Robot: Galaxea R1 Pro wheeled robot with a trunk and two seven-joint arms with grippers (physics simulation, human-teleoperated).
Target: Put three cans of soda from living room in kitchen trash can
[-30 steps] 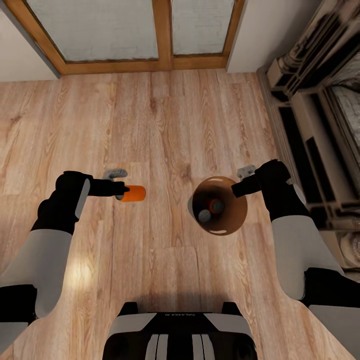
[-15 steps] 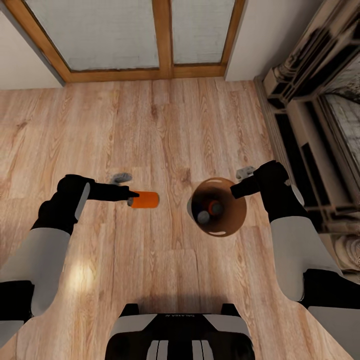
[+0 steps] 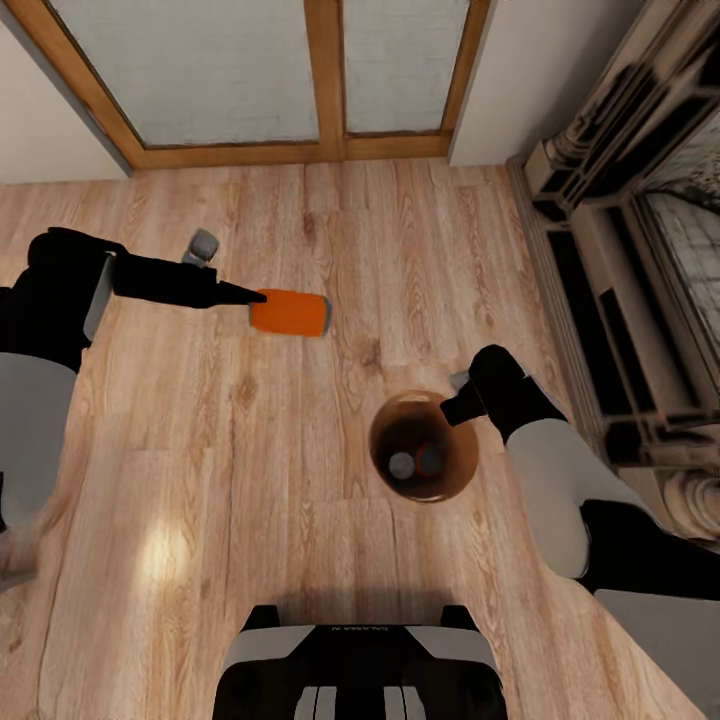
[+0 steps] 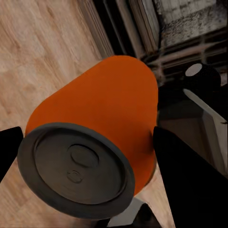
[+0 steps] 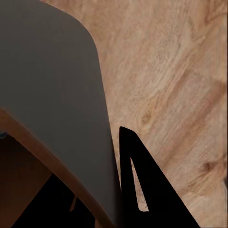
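Note:
One orange can of soda hangs sideways above the wood floor, with my left gripper shut on it; in the left wrist view its grey metal top faces the camera between the black fingers. The round brown tash can is right of centre, and two more soda cans lie in its dark inside. My right gripper is shut on its far right rim. The right wrist view has the bin's wall next to one black finger.
Wood-framed glass doors close the far side. A brick fireplace runs along the right, close to my right arm. White wall corners flank the doors. My own base is at the near edge, with plank floor all around.
My left arm has swung up and out to the left, carrying the orange can away from the bin. The right arm has drawn the bin nearer to my base.

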